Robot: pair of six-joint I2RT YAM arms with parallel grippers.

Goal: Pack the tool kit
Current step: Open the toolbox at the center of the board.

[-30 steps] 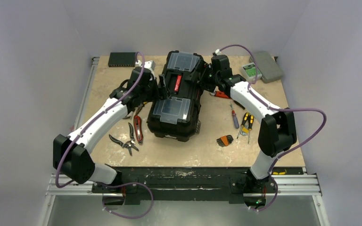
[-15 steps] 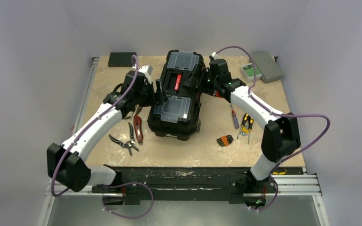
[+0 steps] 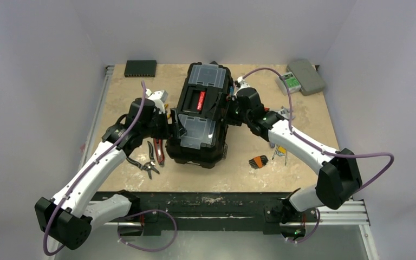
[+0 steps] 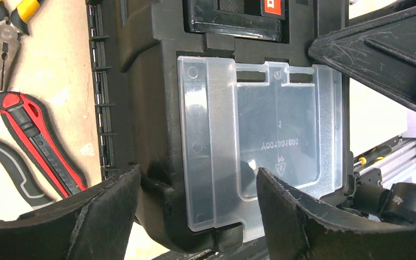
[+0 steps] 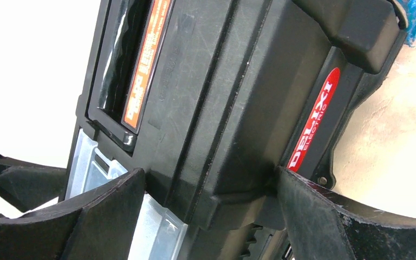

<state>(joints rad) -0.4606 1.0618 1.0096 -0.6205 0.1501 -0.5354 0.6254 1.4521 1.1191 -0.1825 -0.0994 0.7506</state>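
We look down on a scuffed tan board table (image 3: 249, 146) closed in by plain pale grey walls (image 3: 222, 27), with a silver slotted rail (image 3: 346, 212) along the near edge where the arms are bolted. The large black plastic toolbox (image 3: 200, 116) lies lid-up at the middle of the table, turned a little off square, with both clear compartments shut and a red label (image 3: 199, 101) on its handle. Just left of it lie a red-and-black utility knife (image 3: 158, 149) and black-handled pliers (image 3: 141, 163); to its right is a small folding hex-key set (image 3: 258, 161) with an orange end. At the far corners, well apart from the box, sit a flat grey case (image 3: 309, 76) and a thin black rectangular device (image 3: 140, 67). The left arm (image 3: 95, 168) has its elbow low and far out to the left, its white forearm slanting up to the box's left flank. The left gripper (image 4: 197, 179) straddles the hinge-side edge by the near clear lid (image 4: 260, 141) with its jaws wide, though we cannot tell whether they actually pinch it. The right arm (image 3: 298, 143) bends at an elbow far to the right and reaches in leftward. The right gripper (image 5: 210, 179) is wide open at the box's right edge, one finger on each side of a black block beside the red oval badge (image 5: 311, 122).
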